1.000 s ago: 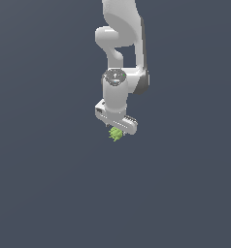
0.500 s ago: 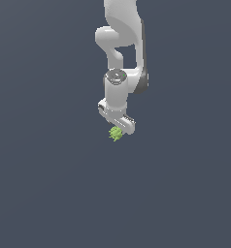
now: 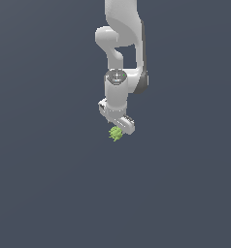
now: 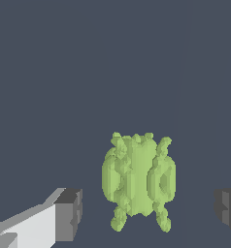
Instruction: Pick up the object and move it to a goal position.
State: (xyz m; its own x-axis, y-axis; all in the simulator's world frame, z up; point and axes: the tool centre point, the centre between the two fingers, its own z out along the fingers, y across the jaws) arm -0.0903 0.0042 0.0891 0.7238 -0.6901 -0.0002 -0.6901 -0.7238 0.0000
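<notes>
Between spread fingers of gripper (image 4: pixel 146 213): object (image 4: pixel 138 178), ungrasped. Arm lower than second ago; grasp imminent.

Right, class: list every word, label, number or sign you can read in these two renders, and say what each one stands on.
None: no readable text in either view.
The white robot arm and its gripper carry no lettering; the round grey cap on the wrist shows small marks, too small to read.
The lime-green spiky lump is unmarked.
The dark grey background is plain.
</notes>
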